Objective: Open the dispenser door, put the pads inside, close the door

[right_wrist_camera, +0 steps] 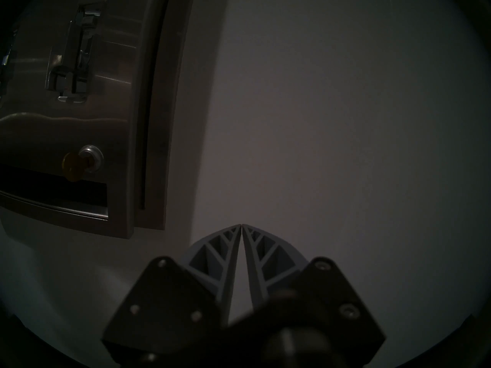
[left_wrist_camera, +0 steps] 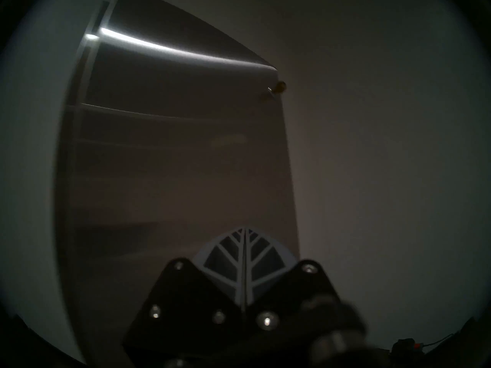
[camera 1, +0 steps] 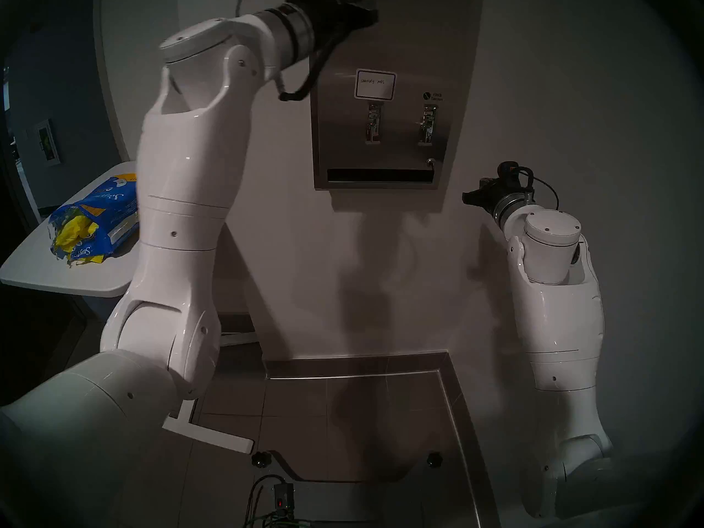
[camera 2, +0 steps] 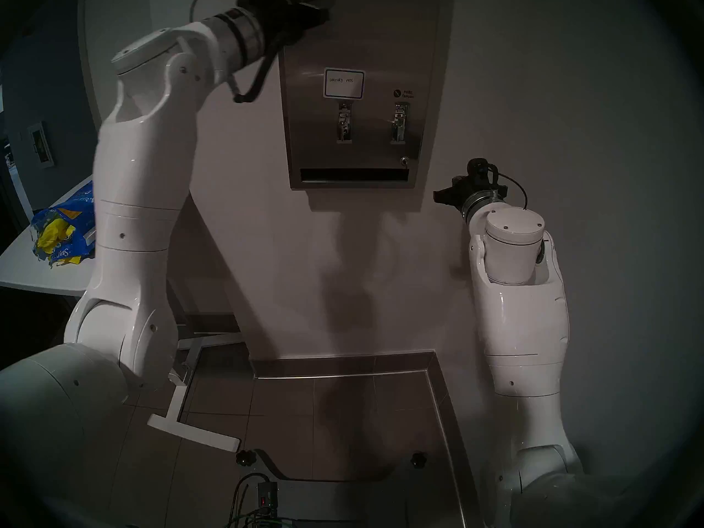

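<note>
Head view: dispenser door [camera 1: 381,108] sits flat on the wall-mounted steel cabinet, looks closed, with a blue-bordered handwritten label [camera 1: 375,84] up top, two lever slots under the label, a small key lock [camera 1: 431,162] at lower right of the door and a wide dark slot along the door's bottom edge. Left gripper [camera 1: 371,14] is raised near the door's upper left corner, fingers pressed together, nothing between them; contact with the door cannot be told. Left wrist view confirms: both fingers meet along their whole length, steel panel [left_wrist_camera: 172,147] just ahead, empty grip. Right gripper [camera 1: 466,199] hovers to the right of the door and below its bottom edge, apart from it. Right wrist view: fingertips meet at the tips, a narrow gap lower down, nothing held; key lock [right_wrist_camera: 91,155] up left of the gripper. Yellow pads [camera 1: 74,230] poke out of a torn blue plastic bag [camera 1: 103,215] lying on a white table [camera 1: 34,264], well left of the door and below it, partly hidden by the left arm.
</note>
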Robot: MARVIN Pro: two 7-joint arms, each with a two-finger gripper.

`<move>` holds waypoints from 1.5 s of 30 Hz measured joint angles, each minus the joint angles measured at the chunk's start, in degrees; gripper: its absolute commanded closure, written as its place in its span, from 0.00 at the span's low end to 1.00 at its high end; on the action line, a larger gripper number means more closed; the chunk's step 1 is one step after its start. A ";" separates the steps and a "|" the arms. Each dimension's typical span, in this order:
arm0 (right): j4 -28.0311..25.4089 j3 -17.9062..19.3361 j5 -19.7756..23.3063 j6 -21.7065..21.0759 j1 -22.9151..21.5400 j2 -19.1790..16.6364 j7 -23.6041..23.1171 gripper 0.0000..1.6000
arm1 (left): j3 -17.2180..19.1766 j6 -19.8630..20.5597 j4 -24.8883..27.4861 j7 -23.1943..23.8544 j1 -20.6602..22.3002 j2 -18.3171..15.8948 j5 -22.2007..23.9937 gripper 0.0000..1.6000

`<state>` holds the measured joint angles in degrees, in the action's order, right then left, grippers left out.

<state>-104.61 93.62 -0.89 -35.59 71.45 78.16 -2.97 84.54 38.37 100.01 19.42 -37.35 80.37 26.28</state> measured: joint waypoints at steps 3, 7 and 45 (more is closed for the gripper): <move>0.00 0.00 0.00 0.00 0.00 0.00 0.01 0.68 | 2.89 1.16 2.44 -0.25 -1.93 -1.76 0.34 1.00; 0.01 -0.01 0.01 0.00 0.00 0.00 0.02 0.68 | 7.14 3.84 6.22 -0.32 -5.33 -4.16 1.00 1.00; -0.05 -0.03 0.06 0.00 0.00 -0.04 0.07 0.68 | 23.60 3.33 20.18 2.29 -34.69 -4.78 -7.08 0.48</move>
<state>-104.66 93.58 -0.83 -35.60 71.44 78.12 -2.90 108.14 41.70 120.20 21.71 -72.05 75.60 19.20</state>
